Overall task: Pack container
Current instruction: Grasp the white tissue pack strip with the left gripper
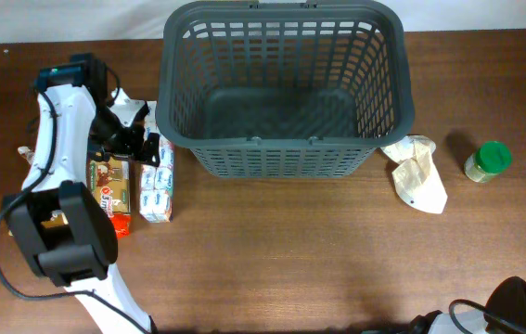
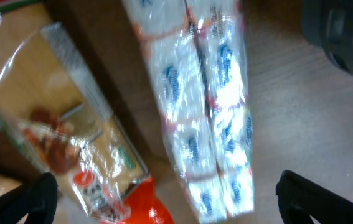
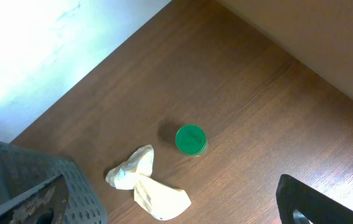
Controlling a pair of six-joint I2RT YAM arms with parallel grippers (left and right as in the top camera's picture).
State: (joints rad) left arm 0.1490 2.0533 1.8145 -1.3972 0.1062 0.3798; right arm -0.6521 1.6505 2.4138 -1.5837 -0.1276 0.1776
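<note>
Overhead looks down on container (image 1: 281, 160); left wrist close over packets (image 2: 207, 112) (blurred), right wrist far above jar (image 3: 190, 139).

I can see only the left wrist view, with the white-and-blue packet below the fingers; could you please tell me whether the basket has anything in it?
Observer: No. The overhead view shows the basket empty, with its slotted floor bare.
Operator: Thank you. Is anything lying on the basket's other side?
Observer: Yes. A crumpled white bundle lies just right of the basket, and a green-lidded jar stands further right.
Operator: And what is the right arm doing?
Observer: The right gripper is open and holds nothing; its camera looks down on the jar and the bundle.
</note>
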